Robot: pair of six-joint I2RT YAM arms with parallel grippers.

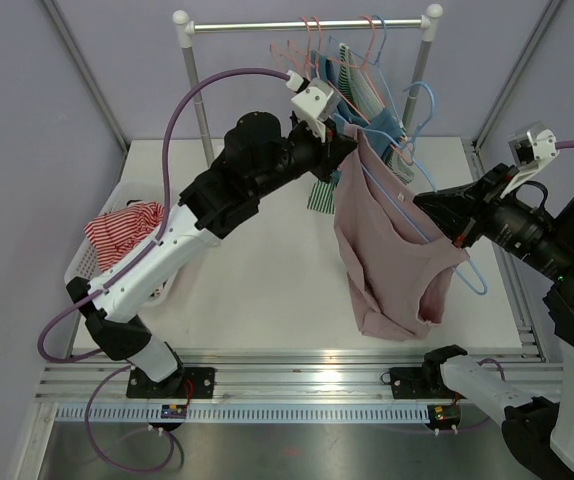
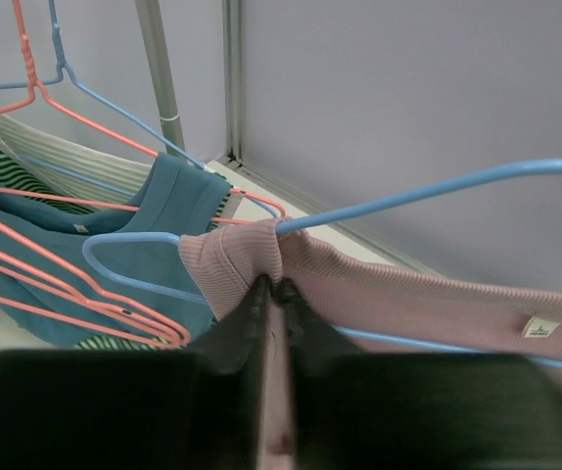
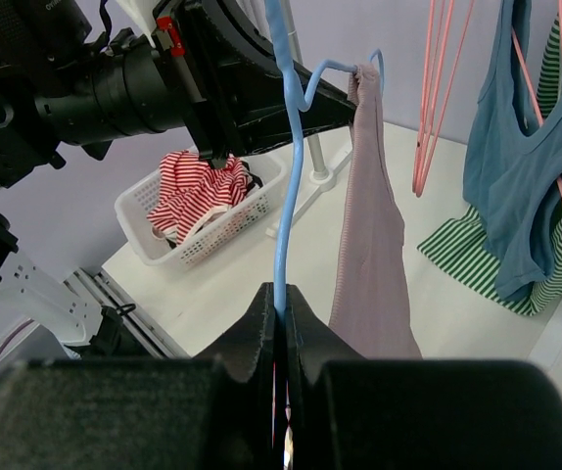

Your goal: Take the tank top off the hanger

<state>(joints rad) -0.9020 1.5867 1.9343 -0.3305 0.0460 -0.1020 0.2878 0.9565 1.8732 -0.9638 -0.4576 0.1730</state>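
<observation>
The pink tank top (image 1: 387, 260) hangs on a blue wire hanger (image 1: 475, 278) held in the air over the table. My left gripper (image 2: 273, 284) is shut on the tank top (image 2: 408, 294), pinching its shoulder fabric where it wraps one end of the hanger (image 2: 438, 191). From the top view, the left gripper (image 1: 352, 140) sits at the garment's upper left. My right gripper (image 3: 283, 299) is shut on the hanger (image 3: 283, 196) wire, to the right of the tank top (image 3: 369, 255), which droops below. The right gripper (image 1: 429, 215) is at the garment's right side.
A clothes rail (image 1: 307, 25) at the back carries several pink and blue hangers, a teal top (image 3: 516, 176) and a green striped garment (image 3: 487, 250). A white basket (image 1: 87, 262) holding a red striped garment (image 1: 122, 225) stands at the table's left edge.
</observation>
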